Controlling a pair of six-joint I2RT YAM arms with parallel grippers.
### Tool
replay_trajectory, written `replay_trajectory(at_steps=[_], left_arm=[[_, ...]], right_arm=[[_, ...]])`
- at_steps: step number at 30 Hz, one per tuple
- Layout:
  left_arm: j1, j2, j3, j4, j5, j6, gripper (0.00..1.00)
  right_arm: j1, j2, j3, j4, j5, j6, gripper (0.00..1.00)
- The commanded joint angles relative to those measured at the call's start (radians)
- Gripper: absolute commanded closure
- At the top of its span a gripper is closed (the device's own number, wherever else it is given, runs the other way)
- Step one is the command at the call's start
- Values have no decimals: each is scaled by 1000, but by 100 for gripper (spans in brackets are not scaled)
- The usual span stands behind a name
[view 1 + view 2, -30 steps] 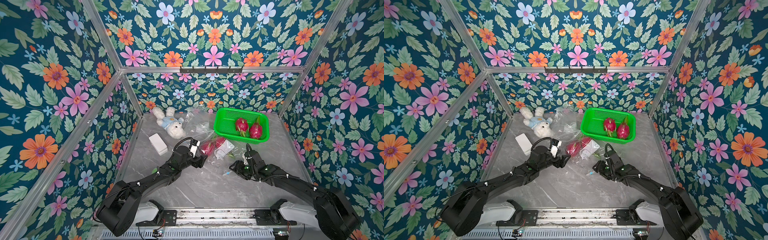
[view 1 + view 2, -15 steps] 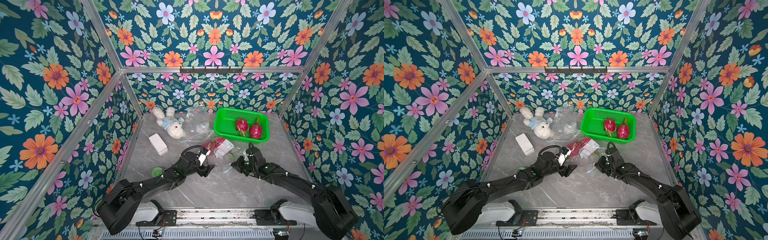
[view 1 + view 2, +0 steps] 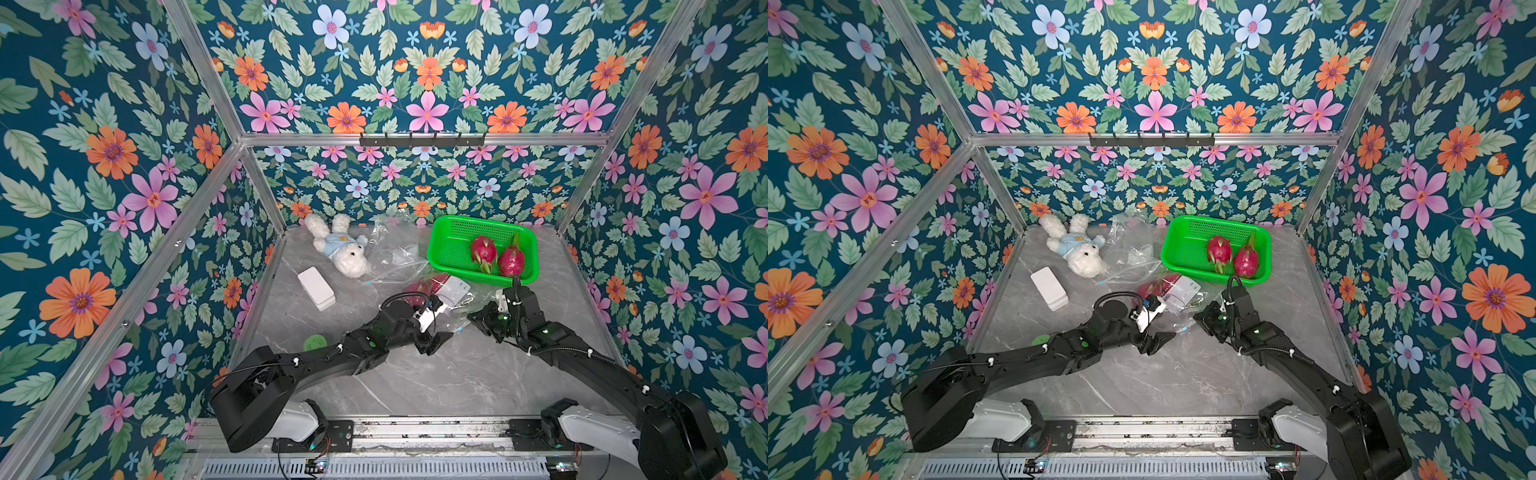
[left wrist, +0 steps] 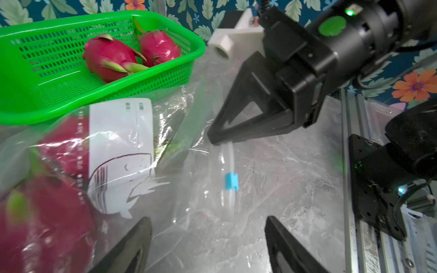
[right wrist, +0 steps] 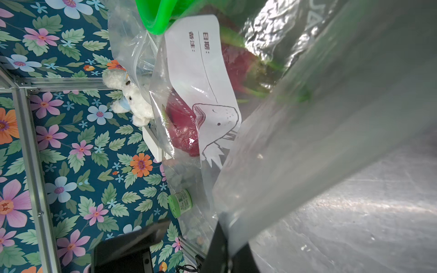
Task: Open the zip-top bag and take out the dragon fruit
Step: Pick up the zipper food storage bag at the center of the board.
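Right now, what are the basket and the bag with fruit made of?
The basket is probably hard plastic: glossy bright green, with moulded mesh holes. The bag looks like thin clear plastic film: it crinkles, shines, and the dragon fruit shows through.

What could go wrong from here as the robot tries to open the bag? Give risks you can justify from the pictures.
The right gripper pinches only the thin zip edge of the zip-top bag; the film may slip out under a pull.
The open left gripper stands short of the small blue slider; closing here may grab loose film instead.
Tugging could drag the bag against the green basket.
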Motion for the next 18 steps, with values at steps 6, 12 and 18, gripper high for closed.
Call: replay_trajectory(at_steps=[6, 12, 18], left_arm=[[-60, 63, -1, 58, -83, 81, 45], [-74, 107, 34, 80, -125, 116, 62], [-75, 124, 47, 82, -136, 128, 73]], right_arm=[[-8, 5, 12, 32, -19, 20, 100], [-8, -1, 6, 32, -20, 19, 100], [-9, -7, -3, 35, -18, 20, 100]])
